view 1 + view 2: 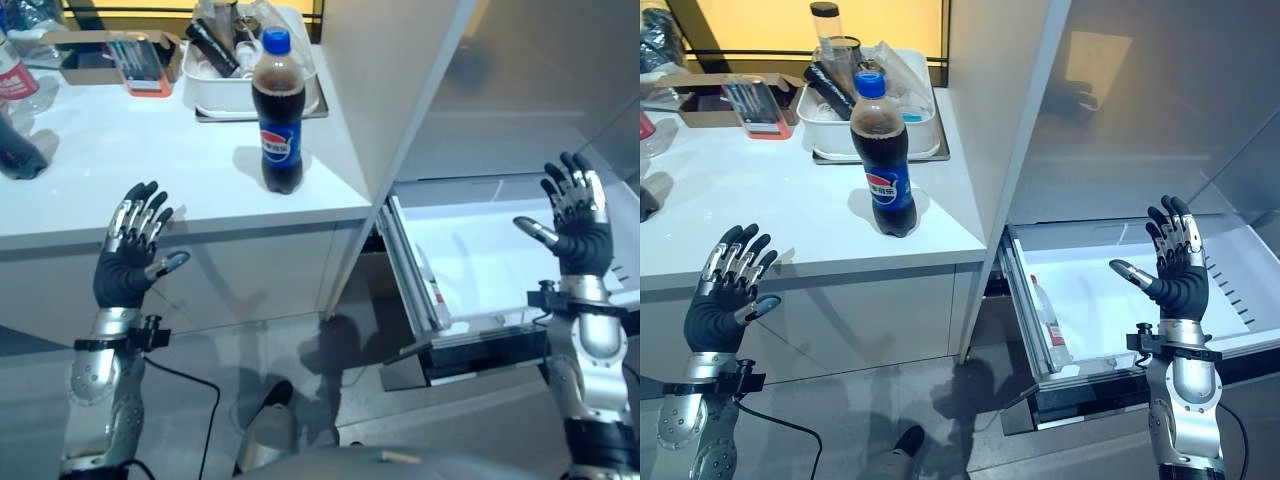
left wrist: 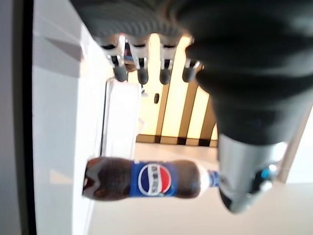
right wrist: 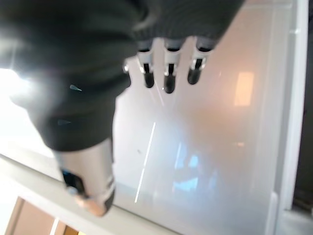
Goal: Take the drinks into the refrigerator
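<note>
Cola bottle (image 1: 279, 112) stands upright on the white counter (image 1: 150, 160), blue cap on, near the counter's front edge and close to the corner by the refrigerator. Nothing touches it. In the left wrist view we see the same bottle (image 2: 146, 178) past our fingers (image 2: 142, 73), well apart from them.

Our left hand (image 1: 128, 255) is raised near the counter's front edge, above the top surface and to the left of the bottle, palm away from the camera. Fingers are straight and slightly spread, thumb out to the side, holding nothing.

Our right hand (image 1: 1175, 265) is raised over the pulled-out refrigerator drawer (image 1: 1230, 335), fingers straight and pointing up, thumb out to the left, also empty. The right wrist view shows its fingertips (image 3: 168, 83) against the pale inner wall of the refrigerator (image 3: 210, 137).

The drawer is open and white inside; a small clear bottle with a red label (image 1: 1048, 315) lies along its left wall.

Behind the cola bottle sits a white tub (image 1: 215, 85) on a tray, holding dark items and clear plastic we cannot identify. Further left on the counter are a shallow cardboard box (image 1: 75, 55) and an orange-edged case (image 1: 140, 70).
</note>
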